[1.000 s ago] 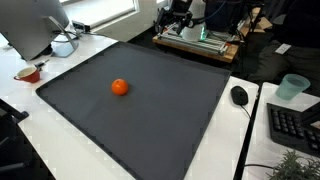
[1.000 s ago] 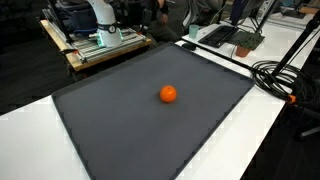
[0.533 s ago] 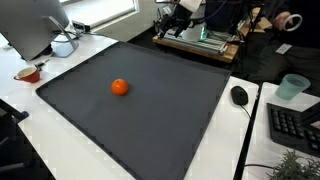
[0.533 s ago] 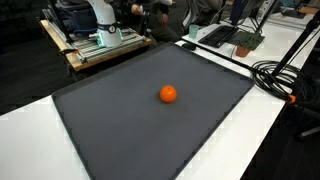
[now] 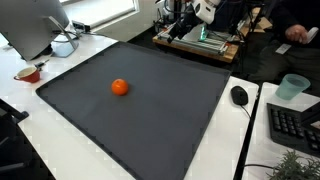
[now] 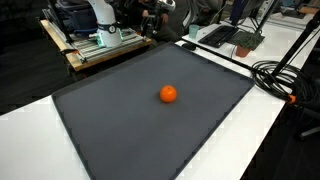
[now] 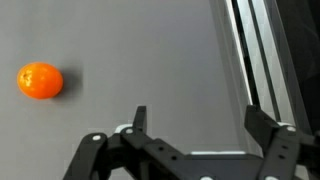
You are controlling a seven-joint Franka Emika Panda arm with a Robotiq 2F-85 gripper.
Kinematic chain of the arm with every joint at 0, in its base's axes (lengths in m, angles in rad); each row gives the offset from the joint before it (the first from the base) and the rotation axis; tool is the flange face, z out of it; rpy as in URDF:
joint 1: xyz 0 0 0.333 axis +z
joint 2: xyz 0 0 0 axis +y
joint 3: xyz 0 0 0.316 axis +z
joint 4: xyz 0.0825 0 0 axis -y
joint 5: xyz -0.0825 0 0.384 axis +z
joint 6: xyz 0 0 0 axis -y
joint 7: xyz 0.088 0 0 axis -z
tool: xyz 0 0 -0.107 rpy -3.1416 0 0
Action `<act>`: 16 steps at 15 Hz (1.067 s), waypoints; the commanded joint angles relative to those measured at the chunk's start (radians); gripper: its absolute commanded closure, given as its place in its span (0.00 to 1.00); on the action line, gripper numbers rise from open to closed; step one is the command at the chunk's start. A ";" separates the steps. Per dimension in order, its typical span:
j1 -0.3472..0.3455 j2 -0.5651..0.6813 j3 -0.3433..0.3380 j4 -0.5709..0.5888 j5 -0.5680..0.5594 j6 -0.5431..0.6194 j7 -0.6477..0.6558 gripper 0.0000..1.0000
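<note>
An orange ball-shaped fruit (image 5: 119,87) lies alone on the dark grey mat (image 5: 150,120); it shows in both exterior views (image 6: 168,94) and at the left of the wrist view (image 7: 40,81). My gripper (image 7: 196,118) is open and empty, its two black fingers spread wide, high above the far part of the mat and well away from the fruit. In an exterior view the gripper (image 5: 178,14) hangs near the back edge of the mat, by the robot base.
A wooden base frame (image 6: 95,47) stands behind the mat. A computer mouse (image 5: 239,95), a keyboard (image 5: 295,125) and a teal cup (image 5: 292,87) lie on the white table. A red mug (image 5: 28,73) and a monitor (image 5: 35,25) stand at one side. Black cables (image 6: 285,75) run beside the mat.
The arm near the back edge has shifted slightly, its gripper moving a little sideways. A person's hand has moved at the back. The fruit has not moved.
</note>
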 commanded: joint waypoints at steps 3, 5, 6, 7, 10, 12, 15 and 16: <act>0.038 0.176 0.052 0.115 -0.271 -0.126 0.050 0.00; 0.049 0.237 0.057 0.155 -0.382 -0.164 0.053 0.00; 0.052 0.269 0.054 0.175 -0.434 -0.180 0.041 0.00; 0.054 0.297 0.052 0.193 -0.490 -0.201 0.037 0.00; 0.055 0.381 0.042 0.232 -0.628 -0.247 0.011 0.00; 0.047 0.344 0.046 0.204 -0.587 -0.216 0.025 0.00; 0.045 0.370 0.044 0.215 -0.592 -0.217 0.029 0.00; 0.045 0.367 0.044 0.215 -0.592 -0.217 0.029 0.00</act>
